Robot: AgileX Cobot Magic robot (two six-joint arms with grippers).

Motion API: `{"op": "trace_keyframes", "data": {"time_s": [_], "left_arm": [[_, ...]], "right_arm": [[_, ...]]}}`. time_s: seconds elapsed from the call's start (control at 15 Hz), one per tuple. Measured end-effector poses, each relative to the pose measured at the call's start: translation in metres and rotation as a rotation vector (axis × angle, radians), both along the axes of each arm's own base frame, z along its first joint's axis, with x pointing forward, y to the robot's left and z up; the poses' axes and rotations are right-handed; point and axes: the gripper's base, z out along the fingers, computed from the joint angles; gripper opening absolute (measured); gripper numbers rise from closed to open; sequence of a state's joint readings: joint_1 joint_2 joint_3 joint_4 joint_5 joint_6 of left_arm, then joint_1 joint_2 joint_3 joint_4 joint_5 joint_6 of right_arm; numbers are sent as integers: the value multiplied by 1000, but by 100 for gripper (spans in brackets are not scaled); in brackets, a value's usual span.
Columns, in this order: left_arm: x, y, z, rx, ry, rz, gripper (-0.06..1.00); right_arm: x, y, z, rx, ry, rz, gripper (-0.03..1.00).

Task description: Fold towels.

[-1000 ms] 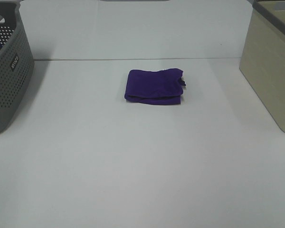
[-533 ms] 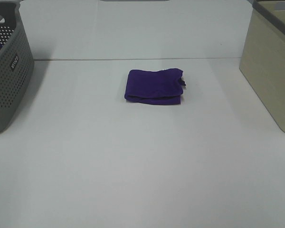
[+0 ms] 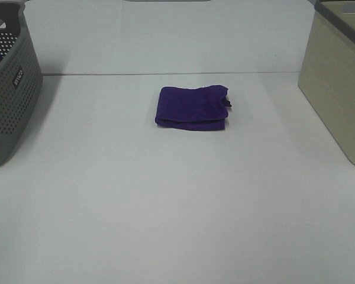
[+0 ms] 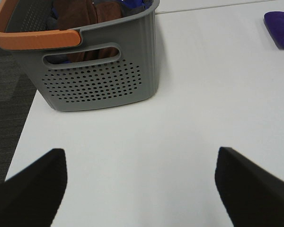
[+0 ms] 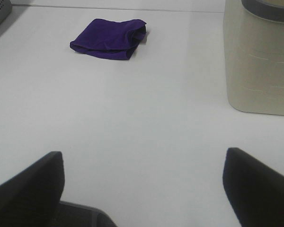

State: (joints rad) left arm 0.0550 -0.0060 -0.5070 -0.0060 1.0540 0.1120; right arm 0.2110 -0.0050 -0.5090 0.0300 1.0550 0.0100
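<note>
The deep purple towel (image 3: 192,107) lies folded into a small rectangle on the white table, a little beyond the middle. It also shows in the right wrist view (image 5: 109,38) and, partly, at the edge of the left wrist view (image 4: 280,27). No arm shows in the exterior high view. My left gripper (image 4: 139,184) is open and empty over the table's near left, close to the grey basket. My right gripper (image 5: 144,187) is open and empty near the table's front edge, well short of the towel.
A grey perforated basket (image 3: 9,89) with an orange handle (image 4: 35,38) stands at the left and holds brown and blue cloths (image 4: 87,12). A beige bin (image 3: 337,83) stands at the right, also in the right wrist view (image 5: 258,61).
</note>
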Motion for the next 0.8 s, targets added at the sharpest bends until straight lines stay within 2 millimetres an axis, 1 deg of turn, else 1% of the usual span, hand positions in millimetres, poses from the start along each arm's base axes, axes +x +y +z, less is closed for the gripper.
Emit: {"op": "trace_keyframes", "data": {"time_s": [0.8], "left_arm": [[0, 0, 0, 0, 0, 0, 79]], "right_arm": [[0, 0, 0, 0, 0, 0, 88]]}}
